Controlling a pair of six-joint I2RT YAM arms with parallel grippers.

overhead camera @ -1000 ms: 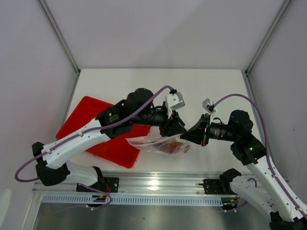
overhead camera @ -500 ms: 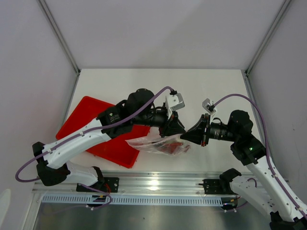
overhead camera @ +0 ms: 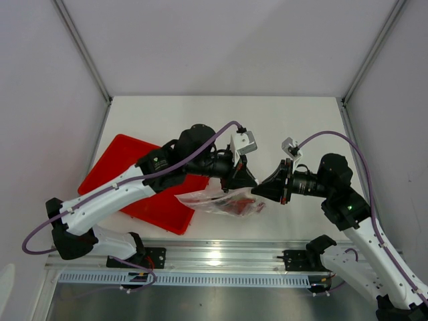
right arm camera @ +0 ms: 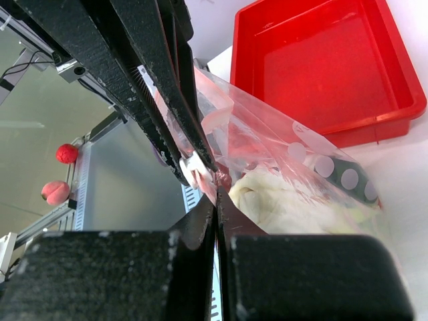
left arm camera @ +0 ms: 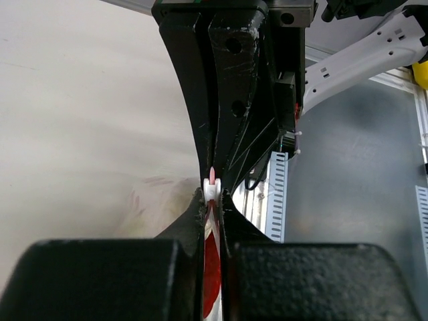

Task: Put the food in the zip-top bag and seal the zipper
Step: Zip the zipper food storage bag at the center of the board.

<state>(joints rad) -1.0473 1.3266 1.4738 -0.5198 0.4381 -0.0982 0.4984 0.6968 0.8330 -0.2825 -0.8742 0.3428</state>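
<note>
The clear zip-top bag point(overhead camera: 217, 200) hangs between my two grippers above the table's near edge. The red lobster point(overhead camera: 237, 206) shows inside it; the white leek stalk point(right arm camera: 287, 200) lies inside too. The dark-green fruit cannot be made out for certain. My left gripper point(overhead camera: 251, 182) is shut on the pink-red zipper point(left arm camera: 212, 175), with its white slider point(left arm camera: 212, 189) at the fingertips point(left arm camera: 212, 200). My right gripper point(overhead camera: 262, 190) faces it tip to tip and is shut on the bag's edge point(right arm camera: 216, 194) right beside the slider point(right arm camera: 192, 167).
The red tray point(overhead camera: 127, 180) sits to the left under the left arm and looks bare inside in the right wrist view point(right arm camera: 321, 67). The metal rail point(overhead camera: 221, 257) runs along the near edge. Side walls close in the table.
Hardly anything differs. The left gripper has closed from slightly open to shut. The bag and the right gripper stay where they were.
</note>
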